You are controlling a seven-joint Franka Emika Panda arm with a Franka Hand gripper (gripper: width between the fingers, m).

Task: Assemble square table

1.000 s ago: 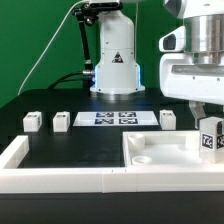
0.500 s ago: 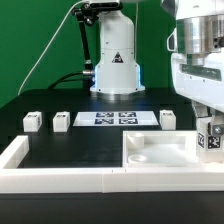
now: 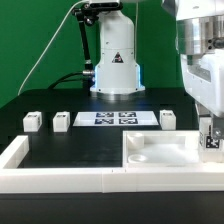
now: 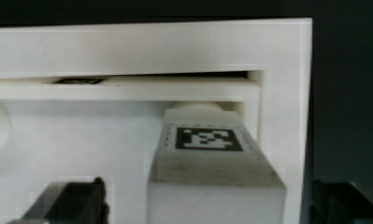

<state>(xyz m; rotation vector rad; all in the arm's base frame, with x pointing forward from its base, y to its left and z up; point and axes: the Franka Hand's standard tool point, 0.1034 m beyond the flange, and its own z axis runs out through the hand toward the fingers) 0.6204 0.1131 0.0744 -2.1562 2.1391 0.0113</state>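
**Fingers** (image 4: 67, 203). I read them as open around one table leg (image 3: 210, 140). It stands upright between them, tag toward the exterior camera. In the wrist view dark slivers show on either side of the leg, and I see no pad contact.

**Change.** Compared with the pictures from a second and half a second back, the fingers have opened around the leg. The frame edge now cuts the leg. I see nothing else displaced.

**Tabletop** (image 3: 160, 148). A white square slab with raised edges, lying flat below and just beyond the fingers. In the wrist view its pale rim (image 4: 165, 60) fills the picture past the leg.

**Legs not yet fitted.** All three rest on the surface.
- The near loose leg (image 3: 167, 118) lies beyond the slab from the fingers.
- The middle loose leg (image 3: 62, 120) is well apart from the fingers.
- The far loose leg (image 3: 33, 121) lies farthest from them.

**Fixtures.** The marker board (image 3: 115, 118) lies between the near and middle loose legs. The border wall (image 3: 60, 180) runs along the front.

**Meaning for the task.** I judge that the carry has ended and the leg has been let go at the slab's corner nearest the fingers. The socket is hidden under the leg, so I cannot confirm the alignment. No leg looks fitted yet, so assembly is at an early stage.
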